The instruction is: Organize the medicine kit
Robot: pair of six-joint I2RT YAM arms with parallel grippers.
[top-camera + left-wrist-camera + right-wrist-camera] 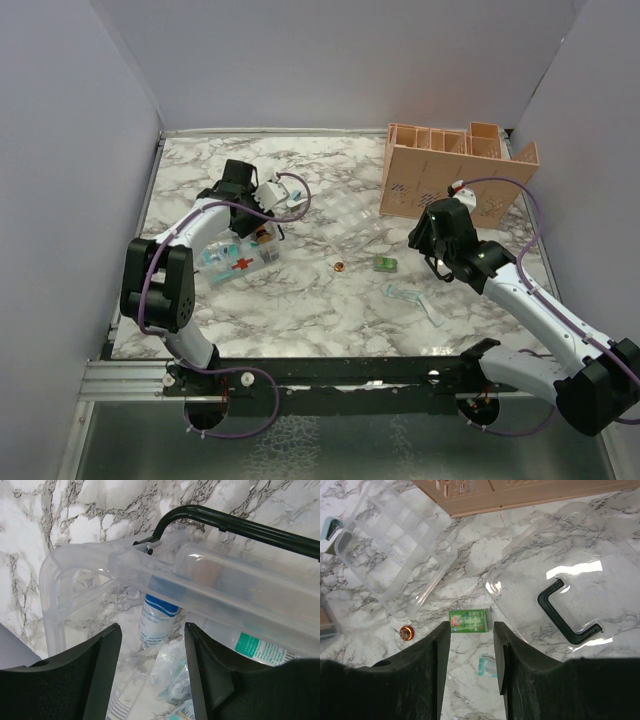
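Since the left gripper (152,627), parted and empty, hangs directly over the medicine kit (75,565), it is nearer; the right gripper (471,625), likewise parted, stands well apart.

organizer (430,185) blocks far right; medicine kit (236,264) left; near edge passable.

The white marble-patterned bench (300,305) carries a clear plastic red-cross box (240,260), a peach slotted organizer (430,190), a clear divided tray (395,542), a small green packet (386,264) and a small orange disc (340,266).
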